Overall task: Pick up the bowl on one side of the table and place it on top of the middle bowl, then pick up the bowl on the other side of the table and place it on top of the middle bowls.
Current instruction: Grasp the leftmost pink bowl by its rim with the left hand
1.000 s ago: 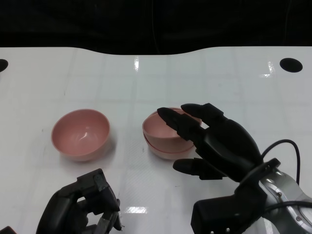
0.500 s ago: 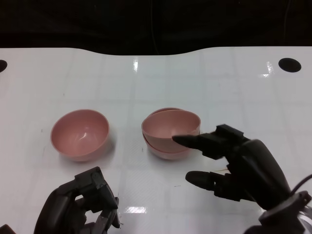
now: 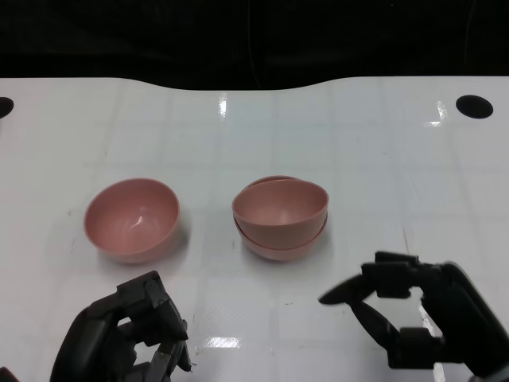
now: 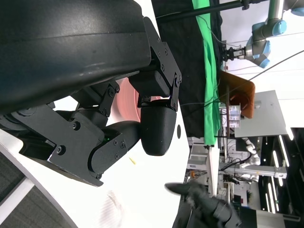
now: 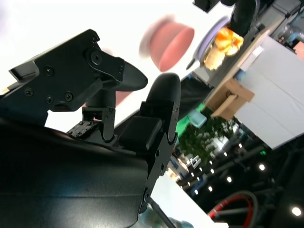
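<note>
Two pink bowls (image 3: 280,208) sit nested at the middle of the white table (image 3: 358,151), the upper one slightly tilted. A single pink bowl (image 3: 131,219) stands upright to their left. My right hand (image 3: 421,322) hovers near the table's front edge, right of and nearer than the stack, fingers apart and holding nothing. My left hand (image 3: 123,334) is low at the front left, nearer than the single bowl, fingers curled in on nothing. The left wrist view shows a sliver of pink bowl (image 4: 126,97) behind the curled fingers (image 4: 154,128). The right wrist view shows a blurred pink bowl (image 5: 171,42).
Two black round holes mark the table's far corners, one at the right (image 3: 475,105) and one at the left (image 3: 2,106). A dark backdrop lies beyond the curved far edge. Bare white surface surrounds the bowls.
My right hand has drawn back from the middle stack toward the front right, leaving the upper bowl resting on the lower one. The left hand has hardly moved.
</note>
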